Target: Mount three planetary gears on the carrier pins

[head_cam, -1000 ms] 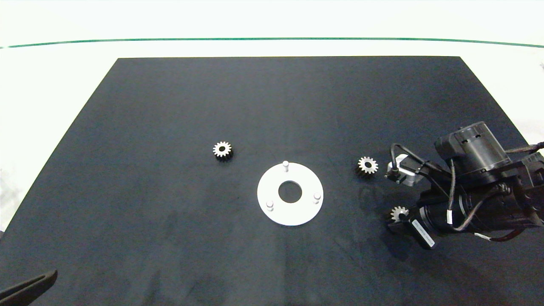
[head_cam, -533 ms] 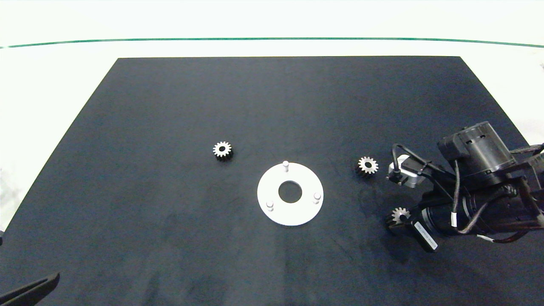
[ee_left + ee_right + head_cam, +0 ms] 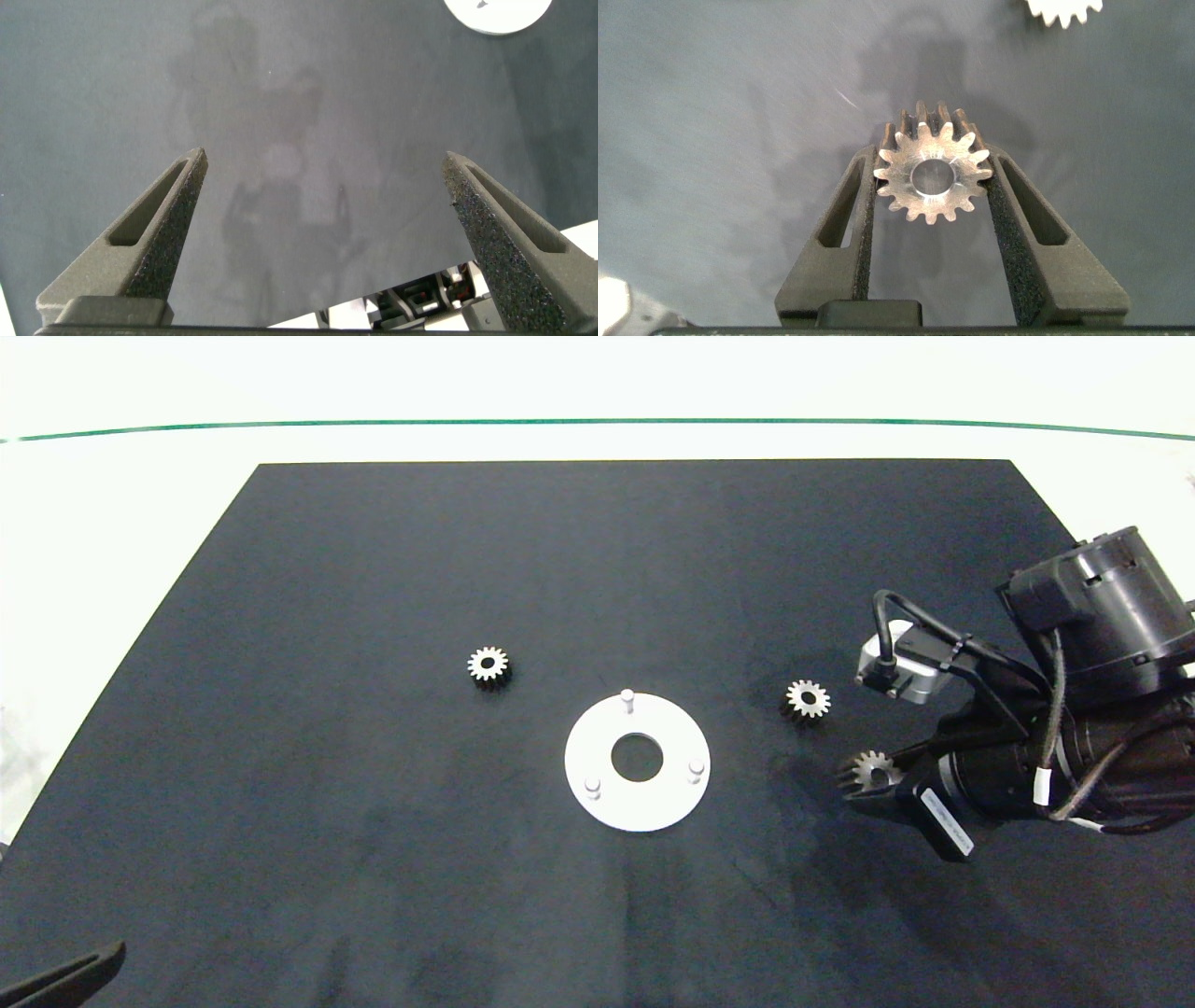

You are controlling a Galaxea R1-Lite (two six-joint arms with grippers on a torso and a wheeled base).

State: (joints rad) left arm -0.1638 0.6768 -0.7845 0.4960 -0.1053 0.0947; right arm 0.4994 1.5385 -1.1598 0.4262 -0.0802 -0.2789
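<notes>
Now one planetary gear in right end effector, above mat.

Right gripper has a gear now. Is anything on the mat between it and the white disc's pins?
Nothing visible blocks it. The right gripper holds a gear, and the mat between it and the white disc is bare. The second gear lies off to the far side of that line. All three pins, nearest, are free.
</notes>
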